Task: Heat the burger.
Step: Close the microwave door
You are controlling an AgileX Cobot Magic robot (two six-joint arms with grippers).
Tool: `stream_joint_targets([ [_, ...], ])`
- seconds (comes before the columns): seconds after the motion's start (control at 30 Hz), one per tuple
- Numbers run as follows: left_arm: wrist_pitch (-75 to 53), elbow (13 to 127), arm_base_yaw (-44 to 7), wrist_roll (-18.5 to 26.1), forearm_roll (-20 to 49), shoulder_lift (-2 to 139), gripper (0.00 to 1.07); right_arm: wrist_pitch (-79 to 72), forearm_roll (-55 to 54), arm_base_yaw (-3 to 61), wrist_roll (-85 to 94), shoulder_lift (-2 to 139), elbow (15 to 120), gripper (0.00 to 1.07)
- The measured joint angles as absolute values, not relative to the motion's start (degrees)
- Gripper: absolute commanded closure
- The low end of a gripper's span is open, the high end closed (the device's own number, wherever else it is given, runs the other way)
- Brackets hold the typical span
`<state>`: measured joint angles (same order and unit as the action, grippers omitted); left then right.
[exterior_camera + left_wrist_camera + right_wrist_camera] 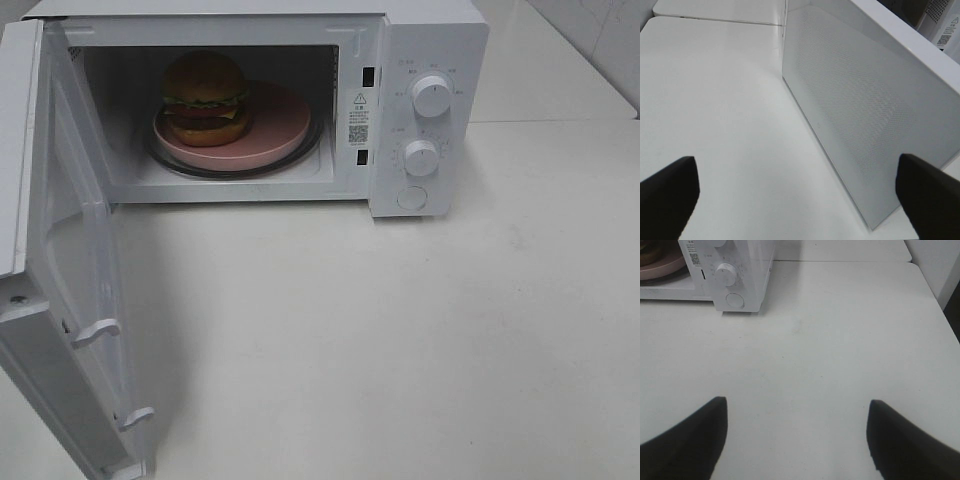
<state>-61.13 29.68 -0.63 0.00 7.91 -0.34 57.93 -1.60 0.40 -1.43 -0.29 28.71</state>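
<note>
Burger [205, 97] is noted inside the cavity of the white microwave [430, 40], resting on a round pink plate [285, 125], toward the plate's left side as seen from the high camera. The plate is carried on a glass turntable [312, 148]. The bun is domed, glossy and golden-brown; below it a frill of green lettuce, a red tomato layer, a corner of yellow cheese and a dark patty are made out, with a lower bun underneath. The burger stands upright and appears intact. The microwave door [70, 260] is swung fully open to the left. Two round knobs [432, 95] and a round button [411, 197] are seen on the control panel. Left gripper [796, 170] is recorded with jaws spread wide, nothing between them, near the open door's outer face. Right gripper [797, 407] is likewise held apart and empty, above the white table [400, 340], in front of the control panel.
</note>
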Motion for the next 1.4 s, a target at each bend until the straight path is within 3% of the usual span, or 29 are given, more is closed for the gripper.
stream_joint_targets([
  [0.6,-61.13,29.68,-0.63,0.00,7.96,-0.29,0.07,57.93,-1.60,0.40,-1.43,-0.29,28.71,0.31],
  [0.87,-60.10,30.77,-0.63,0.00,9.34,3.55,0.17,57.93,-1.60,0.40,-1.43,-0.29,28.71,0.31],
  [0.93,-57.93,31.23,-0.63,0.00,8.31,5.90,0.27,57.93,-1.60,0.40,-1.43,-0.29,28.71,0.31],
  [0.97,-57.93,31.23,-0.63,0.00,8.31,5.90,0.27,57.93,-1.60,0.40,-1.43,-0.29,28.71,0.31],
  [1.03,-55.63,31.23,-0.63,0.00,7.85,8.37,0.47,57.87,-1.60,0.40,-1.43,-0.29,28.71,0.31],
  [1.07,-55.63,31.23,-0.63,0.00,7.85,8.37,0.47,57.87,-1.60,0.40,-1.43,-0.29,28.71,0.31],
  [1.13,-52.71,31.23,-0.63,0.00,6.02,12.03,0.78,57.87,-1.60,0.40,-1.43,-0.29,28.71,0.31],
  [1.23,-52.02,31.23,-0.63,0.00,5.33,13.06,0.87,57.87,-1.60,0.40,-1.43,-0.29,28.71,0.31],
  [1.27,-50.76,31.23,-0.63,0.00,3.90,15.07,1.04,57.87,-1.60,0.40,-1.43,-0.29,28.71,0.31],
  [1.4,-45.61,31.05,-0.63,0.00,0.46,20.68,1.07,57.87,-1.60,0.40,-1.43,-0.29,28.71,0.31],
])
